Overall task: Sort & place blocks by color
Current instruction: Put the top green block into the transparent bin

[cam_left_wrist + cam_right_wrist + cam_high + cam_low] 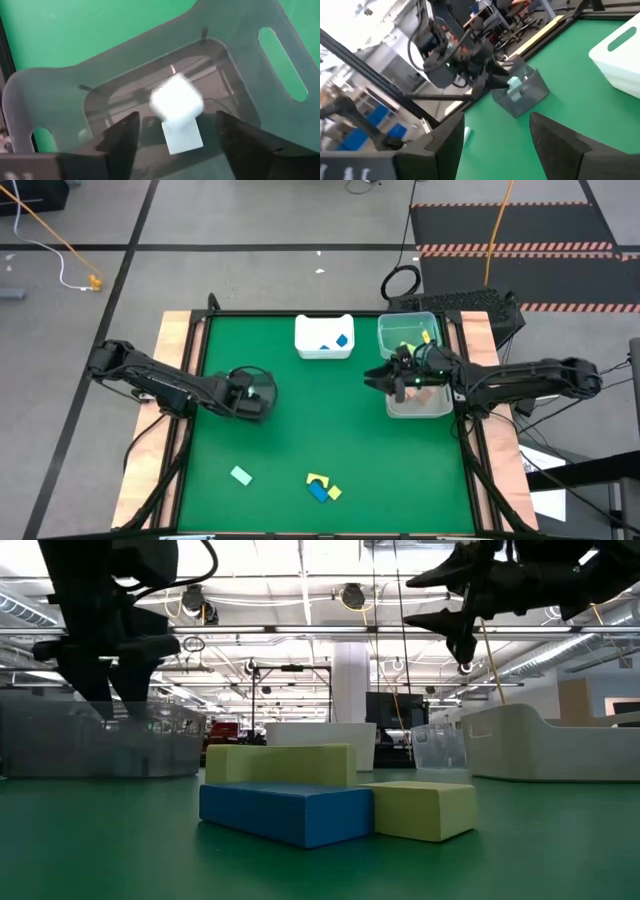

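Observation:
My left gripper (256, 391) (175, 122) is open above the dark bin (250, 394) (60, 95). A pale mint cube (176, 97) shows blurred between its fingers, touching neither. Below it a second mint block (182, 137) lies on the bin's floor. My right gripper (385, 377) (495, 120) is open and empty, raised beside the two clear bins (408, 333) (420, 402). The white bin (323, 338) holds blue blocks (342, 340). On the table near its near edge lie a mint block (241, 475) and a blue bar (318, 492) (285, 812) with yellow blocks (320, 479) (420, 808) against it.
The far clear bin holds yellow pieces (420, 338); the nearer clear bin holds tan-pink ones (428, 395). Bare green table (330, 420) lies between the bins and the loose blocks. Wooden rails (175, 350) run along the left and right sides.

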You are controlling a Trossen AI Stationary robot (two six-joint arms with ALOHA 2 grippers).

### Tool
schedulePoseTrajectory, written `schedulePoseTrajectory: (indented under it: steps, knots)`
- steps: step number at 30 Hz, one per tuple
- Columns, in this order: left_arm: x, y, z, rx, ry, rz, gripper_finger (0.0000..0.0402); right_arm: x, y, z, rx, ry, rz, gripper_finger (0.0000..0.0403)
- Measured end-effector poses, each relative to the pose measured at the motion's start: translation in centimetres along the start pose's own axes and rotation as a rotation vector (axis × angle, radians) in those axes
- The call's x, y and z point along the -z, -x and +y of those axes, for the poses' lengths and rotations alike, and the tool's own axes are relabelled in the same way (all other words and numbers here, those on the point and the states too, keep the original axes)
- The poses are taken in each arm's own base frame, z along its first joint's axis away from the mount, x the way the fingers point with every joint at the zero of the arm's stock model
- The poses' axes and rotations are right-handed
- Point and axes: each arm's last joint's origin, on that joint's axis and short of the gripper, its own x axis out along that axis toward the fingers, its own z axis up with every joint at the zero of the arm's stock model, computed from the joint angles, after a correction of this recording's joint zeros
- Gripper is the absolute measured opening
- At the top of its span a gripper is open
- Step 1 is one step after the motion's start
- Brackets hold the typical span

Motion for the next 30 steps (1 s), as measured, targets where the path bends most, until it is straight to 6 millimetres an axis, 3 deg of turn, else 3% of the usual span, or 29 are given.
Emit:
schedulePoseTrajectory:
  steps: [7,19,24,30]
  knots:
    - [-0.4,0.7,-0.5,0.031,0.073,-0.001,0.0308,1.6,-0.9,0.6,0.051,0.128,0.028,0.0212]
    - [-2.0,3.1,-1.9,0.127,0.076,-0.092,0.0281,2.3,-3.6,5.0,0.062,0.319,0.076,0.0212]
    - [-2.7,4.1,-3.3,0.259,0.046,-0.123,0.0276,3.6,-5.2,6.3,0.135,0.365,0.102,0.0212]
    - [-2.1,6.1,-5.8,0.524,-0.033,-0.166,0.0275,6.6,-7.2,8.3,0.111,0.359,0.182,0.0212]
